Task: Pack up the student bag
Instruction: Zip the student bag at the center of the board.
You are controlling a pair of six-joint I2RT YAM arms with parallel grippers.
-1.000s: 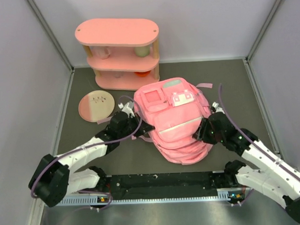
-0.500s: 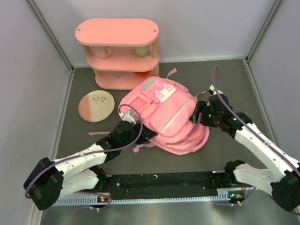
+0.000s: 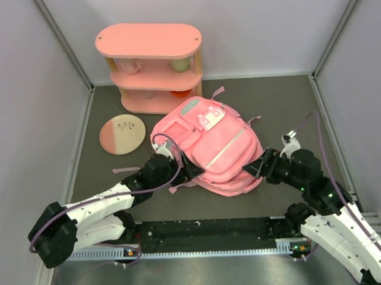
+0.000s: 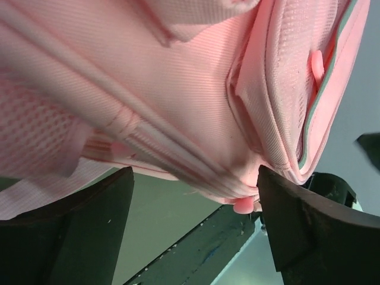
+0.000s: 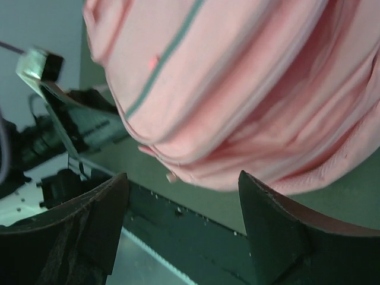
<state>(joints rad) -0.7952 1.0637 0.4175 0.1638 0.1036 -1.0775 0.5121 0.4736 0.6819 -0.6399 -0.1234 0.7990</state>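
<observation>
So the student bag point(image 3: 209, 149) is lying front-up pretty much in the middle of the table point(image 3: 289, 101). It's skewed, so its bottom end points far-left toward the pink shelf point(image 3: 149, 62) and its rounded top end points near-right. The left gripper point(image 3: 184, 169) is tucked right up against the bag's near-left edge. From the left wrist cam its fingers point(image 4: 89, 231) are spread wide, with the mesh fabric and a piped seam of the bag bulging down over the gap between them. It isn't pinching anything, the jaws are just gaping around that edge. The right gripper point(image 3: 261, 169) sits at the opposite side, at the bag's near-right edge, and looks about the same. Its fingers point(image 5: 279, 231) are wide apart and the bag's pink layers with a grey zip strip fill the view just beyond the tips, so nothing is grabbed there either. Basically the bag is sandwiched between the two grippers, one on each side. A round pink-and-cream plate point(image 3: 122, 133) sits on the table left of the bag, near the shelf.
</observation>
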